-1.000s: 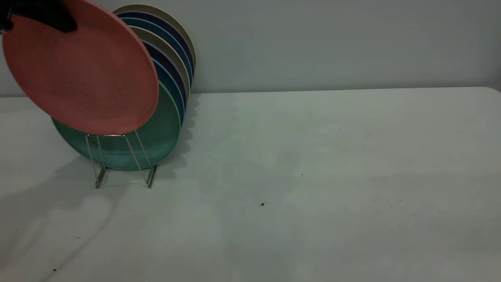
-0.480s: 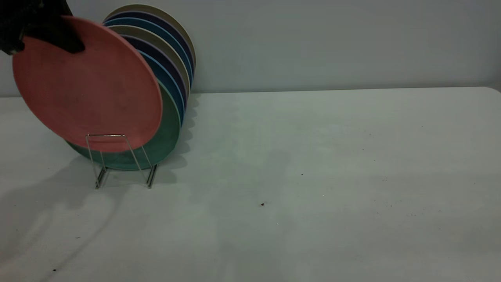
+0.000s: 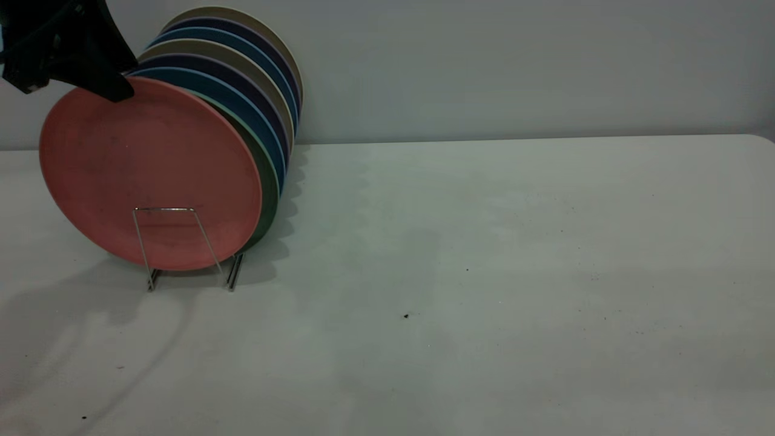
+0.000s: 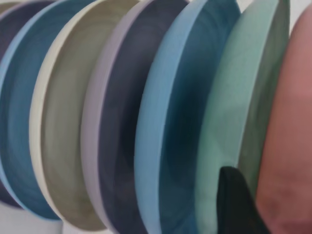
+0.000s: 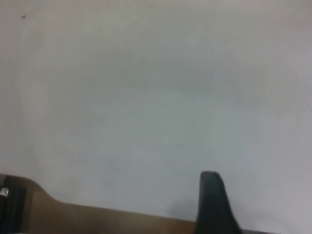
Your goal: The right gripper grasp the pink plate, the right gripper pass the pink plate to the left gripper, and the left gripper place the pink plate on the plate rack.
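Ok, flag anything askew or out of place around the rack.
Nothing stands out. The pink plate sits at the front of the plate rack, leaning in line with the mint-green plate and the others behind it, the left gripper on its top rim. Only dark specks mark the table.

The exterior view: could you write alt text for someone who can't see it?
A pink plate stands at the front of a wire rack full of colored plates, its top rim being released by the black left gripper, on a white table.
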`<action>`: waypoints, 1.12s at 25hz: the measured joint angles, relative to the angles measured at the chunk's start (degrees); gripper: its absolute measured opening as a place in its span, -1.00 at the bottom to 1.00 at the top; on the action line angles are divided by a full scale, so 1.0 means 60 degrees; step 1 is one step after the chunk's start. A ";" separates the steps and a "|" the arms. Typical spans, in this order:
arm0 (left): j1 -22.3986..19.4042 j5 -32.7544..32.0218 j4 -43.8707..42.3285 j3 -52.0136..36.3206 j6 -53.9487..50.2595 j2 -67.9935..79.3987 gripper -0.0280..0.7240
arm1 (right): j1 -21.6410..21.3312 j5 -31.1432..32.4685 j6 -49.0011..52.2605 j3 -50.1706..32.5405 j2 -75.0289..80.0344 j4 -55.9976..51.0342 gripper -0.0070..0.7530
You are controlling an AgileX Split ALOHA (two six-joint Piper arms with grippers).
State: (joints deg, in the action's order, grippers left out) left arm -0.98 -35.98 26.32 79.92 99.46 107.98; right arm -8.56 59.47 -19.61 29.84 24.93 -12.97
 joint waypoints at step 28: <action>0.0000 -0.5123 -0.2487 0.0000 -1.0629 -0.5922 0.33 | 0.2952 0.0733 0.2833 -0.0461 0.0000 0.2443 0.38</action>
State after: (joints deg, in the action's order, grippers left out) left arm -0.98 -66.71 11.40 79.92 35.69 72.45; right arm 9.15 63.87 -2.61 27.07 24.93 1.69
